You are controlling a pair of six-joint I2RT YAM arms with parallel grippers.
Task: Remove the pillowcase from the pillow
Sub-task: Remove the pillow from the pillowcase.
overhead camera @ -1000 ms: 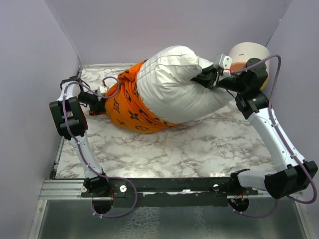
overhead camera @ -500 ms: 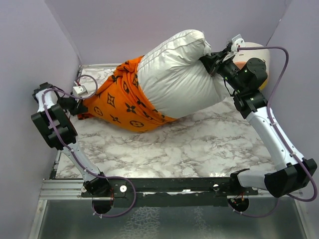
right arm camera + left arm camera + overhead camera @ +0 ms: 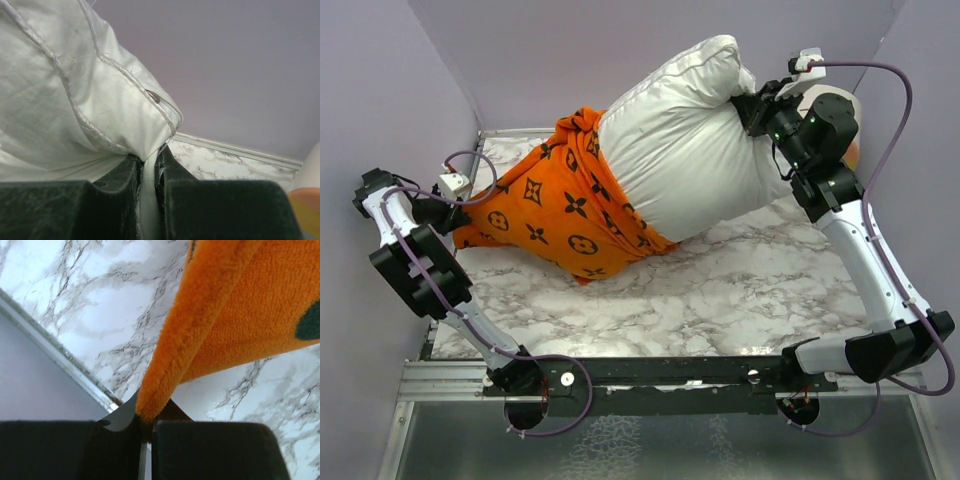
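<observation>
Left claw (image 3: 146, 426) is clamped on the edge of the orange pillowcase (image 3: 555, 215); right claw (image 3: 149, 167) pinches a corner of the white pillow (image 3: 680, 150), raised at the back right of the table (image 3: 720, 295). The pulling-off step seems about halfway: next, the 2 arms should draw wider apart. Wrist views show each grip; only the top view shows how much pillow is covered.

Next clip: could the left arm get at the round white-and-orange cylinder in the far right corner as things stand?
Probably not. The left pincer is shut on an edge of the orange pillowcase at the far left, and the pillow and right arm lie between it and the cylinder.
</observation>
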